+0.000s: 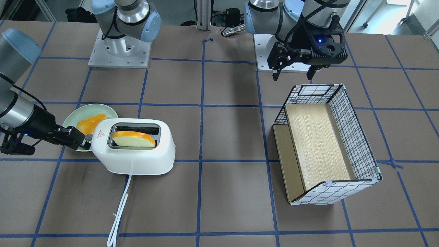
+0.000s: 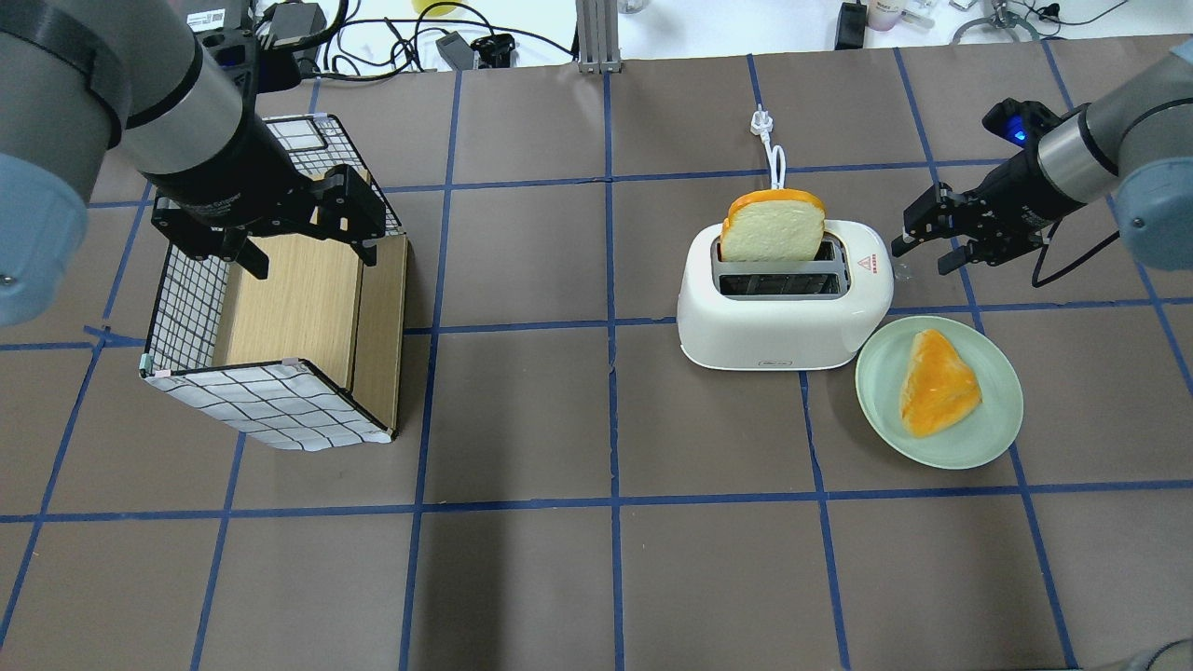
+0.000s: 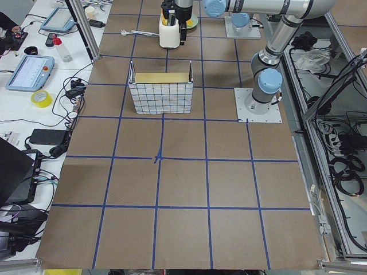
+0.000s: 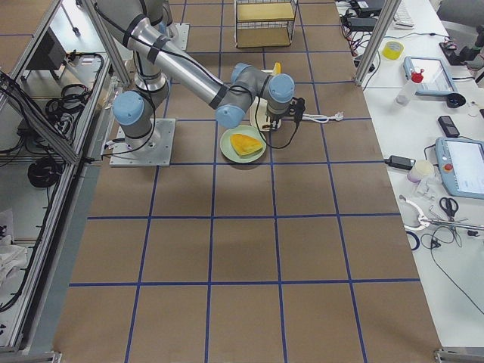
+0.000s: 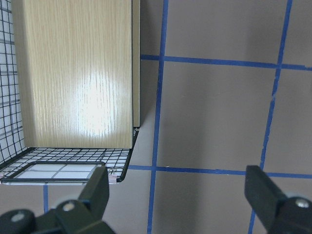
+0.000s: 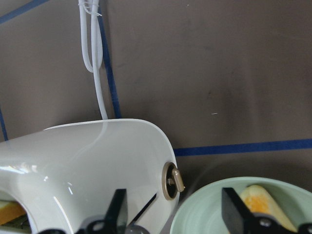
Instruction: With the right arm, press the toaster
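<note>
The toaster [image 2: 783, 308] stands on the robot's right with one bread slice [image 2: 772, 226] upright in a slot. Beside it, a plate [image 2: 988, 438] holds a wedge [image 2: 937, 382]. The basket [image 2: 182, 308] holds a wooden board [image 2: 289, 298]. The right wrist view shows better than overhead that the knob [image 6: 174, 181] lies between the right gripper's [image 2: 920, 259] spread fingers. The left gripper [image 2: 312, 263], also spread, hangs over the basket

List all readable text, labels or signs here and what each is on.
No words are legible.
Red warning triangle sticker on the toaster: sign only; print beneath too small to read.
Grey mark low on the toaster's side: too small to read.
Print on the left arm: blurred.
</note>
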### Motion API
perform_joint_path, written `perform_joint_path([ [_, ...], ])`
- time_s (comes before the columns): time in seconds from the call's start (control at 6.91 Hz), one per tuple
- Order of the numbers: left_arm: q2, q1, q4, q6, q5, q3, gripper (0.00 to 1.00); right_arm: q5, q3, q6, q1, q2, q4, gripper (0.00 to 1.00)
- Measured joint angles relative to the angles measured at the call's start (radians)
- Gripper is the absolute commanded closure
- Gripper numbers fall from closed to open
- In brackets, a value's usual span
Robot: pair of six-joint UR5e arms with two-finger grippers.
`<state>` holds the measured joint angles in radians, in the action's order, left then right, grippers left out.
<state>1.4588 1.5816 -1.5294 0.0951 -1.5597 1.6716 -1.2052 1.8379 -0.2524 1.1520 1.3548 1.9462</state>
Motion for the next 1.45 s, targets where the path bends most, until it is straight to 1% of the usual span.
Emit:
perform_joint_path([
  [0.14, 0.000, 0.000, 0.000, 0.000, 0.000, 0.000, 0.00, -0.037, -0.024, 0.015, 0.000, 0.021, -0.037, 0.00],
  [0.29, 0.000, 0.000, 0.000, 0.000, 0.000, 0.000, 0.00, -0.077, -0.062, 0.022, 0.002, 0.049, -0.099, 0.00],
  [0.72, 0.000, 0.000, 0.000, 0.000, 0.000, -0.001, 0.00, -0.185, -0.211, 0.058, 0.015, 0.108, -0.289, 0.00],
  [1.01, 0.000, 0.000, 0.000, 0.000, 0.000, 0.000, 0.00, -0.240, -0.252, 0.144, 0.076, 0.148, -0.334, 0.00],
  [1.16, 0.000, 0.000, 0.000, 0.000, 0.001, 0.000, 0.00, -0.270, -0.258, 0.194, 0.129, 0.168, -0.339, 0.00],
  [1.45, 0.000, 0.000, 0.000, 0.000, 0.000, 0.000, 0.00, -0.296, -0.260, 0.293, 0.231, 0.191, -0.346, 0.00],
])
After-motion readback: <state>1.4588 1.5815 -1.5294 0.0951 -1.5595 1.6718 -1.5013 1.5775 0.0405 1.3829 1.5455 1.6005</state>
